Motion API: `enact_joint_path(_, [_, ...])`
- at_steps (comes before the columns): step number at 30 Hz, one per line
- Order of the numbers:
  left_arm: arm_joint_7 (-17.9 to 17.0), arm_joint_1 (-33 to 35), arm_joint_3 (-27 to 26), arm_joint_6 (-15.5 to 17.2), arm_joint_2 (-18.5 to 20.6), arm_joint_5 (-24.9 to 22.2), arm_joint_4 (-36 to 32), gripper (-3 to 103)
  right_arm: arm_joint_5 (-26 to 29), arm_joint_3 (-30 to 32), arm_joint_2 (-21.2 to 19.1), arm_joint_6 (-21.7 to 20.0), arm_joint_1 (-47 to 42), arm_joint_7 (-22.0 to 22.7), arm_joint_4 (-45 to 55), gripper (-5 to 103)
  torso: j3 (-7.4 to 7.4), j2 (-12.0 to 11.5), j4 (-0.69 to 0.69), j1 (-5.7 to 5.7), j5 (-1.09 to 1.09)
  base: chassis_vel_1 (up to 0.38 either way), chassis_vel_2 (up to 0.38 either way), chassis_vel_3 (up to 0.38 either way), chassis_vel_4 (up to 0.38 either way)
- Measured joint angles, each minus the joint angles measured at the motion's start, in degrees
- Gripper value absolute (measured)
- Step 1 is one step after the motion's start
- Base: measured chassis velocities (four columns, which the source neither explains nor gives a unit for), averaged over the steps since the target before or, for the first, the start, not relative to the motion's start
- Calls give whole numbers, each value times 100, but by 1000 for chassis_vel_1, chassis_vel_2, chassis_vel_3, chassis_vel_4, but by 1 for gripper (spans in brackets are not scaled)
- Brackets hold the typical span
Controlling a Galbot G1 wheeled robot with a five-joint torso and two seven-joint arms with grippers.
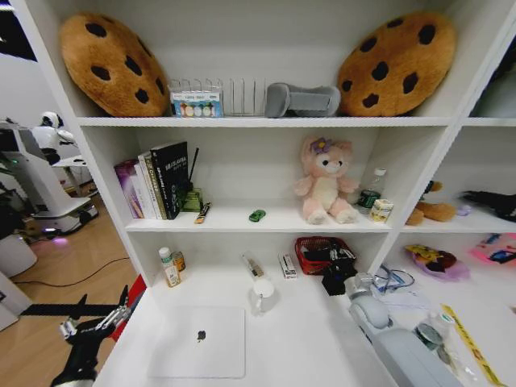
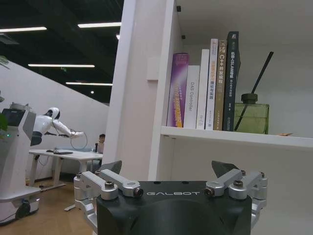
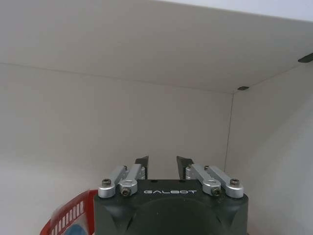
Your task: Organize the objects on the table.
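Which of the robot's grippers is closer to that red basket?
The right gripper. It sits at the red basket, by its right rim. The left gripper hangs off the table's left edge, beyond the closed laptop.

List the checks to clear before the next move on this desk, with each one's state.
1. Left claw open and empty, off the table's left end: ok.
2. Right claw open and empty, by the red basket: ok.
3. Laptop closed, flat on the table: ok.
4. Green toy car free on the shelf: ok.
5. White cup apart from the laptop: ok.
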Motion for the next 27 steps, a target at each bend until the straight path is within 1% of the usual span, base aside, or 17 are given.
enact_joint_path(1, [-3,-10,10,5,-2,1,4,100,5,50,-24,-2,-73,-52,58,38,0,0,0,0,0,0,0,0,0])
enact_joint_path(2, [-3,-10,10,5,-2,1,4,100,5,50,-24,-2,-73,-52,58,38,0,0,0,0,0,0,0,0,0])
enact_joint_path(3, [-8,-21,25,19,-2,5,5,100,-1,96,-37,-2,-137,-78,111,44,0,1,-1,0,-1,0,0,0,0])
enact_joint_path(4, [-8,-21,25,19,-2,5,5,100,-1,96,-37,-2,-137,-78,111,44,0,1,-1,0,-1,0,0,0,0])
enact_joint_path(6, [-39,-56,54,47,13,22,3,100,42,222,-55,-26,-317,-84,325,55,0,1,0,0,0,0,0,0,0])
enact_joint_path(7, [-39,-56,54,47,13,22,3,100,42,222,-55,-26,-317,-84,325,55,0,1,0,0,0,0,0,0,0])
enact_joint_path(10, [-48,-79,74,55,34,23,4,100,31,335,-80,-35,-622,-83,612,71,0,0,-2,0,0,0,0,0,0])
enact_joint_path(11, [-48,-79,74,55,34,23,4,100,31,335,-80,-35,-622,-83,612,71,0,0,-2,0,0,0,0,0,0])
enact_joint_path(12, [-49,-81,80,55,34,24,7,100,22,364,-80,-39,-699,-77,701,77,0,1,-1,-1,0,0,0,0,0])
enact_joint_path(13, [-49,-81,80,55,34,24,7,100,22,364,-80,-39,-699,-77,701,77,0,1,-1,-1,0,0,0,0,0])
enact_joint_path(15, [-50,-79,85,55,33,24,8,100,18,431,-80,-90,-877,-54,981,87,-1,1,0,-1,-1,0,0,0,0])
enact_joint_path(16, [-50,-79,85,55,33,24,8,100,18,431,-80,-90,-877,-54,981,87,-1,1,0,-1,-1,0,0,0,0])
enact_joint_path(18, [-51,-53,67,33,29,12,-7,100,25,495,-90,-179,-1042,29,1285,97,0,1,1,-1,0,0,0,0,0])
enact_joint_path(23, [-35,6,19,-28,3,-13,-22,100,51,645,-112,-329,-1478,145,1807,100,0,1,2,-1,0,0,0,0,0])
enact_joint_path(25, [-3,59,-18,-80,-24,-50,-33,100,43,829,-103,-439,-2095,255,2353,100,-1,1,1,-1,-1,0,0,0,0])
enact_joint_path(26, [-3,59,-18,-80,-24,-50,-33,100,43,829,-103,-439,-2095,255,2353,100,-1,1,1,-1,-1,0,0,0,0])
enact_joint_path(27, [13,71,-27,-109,-32,-55,-20,100,-13,914,-88,-483,-2386,296,2563,100,-1,1,1,-1,1,0,0,0,0])
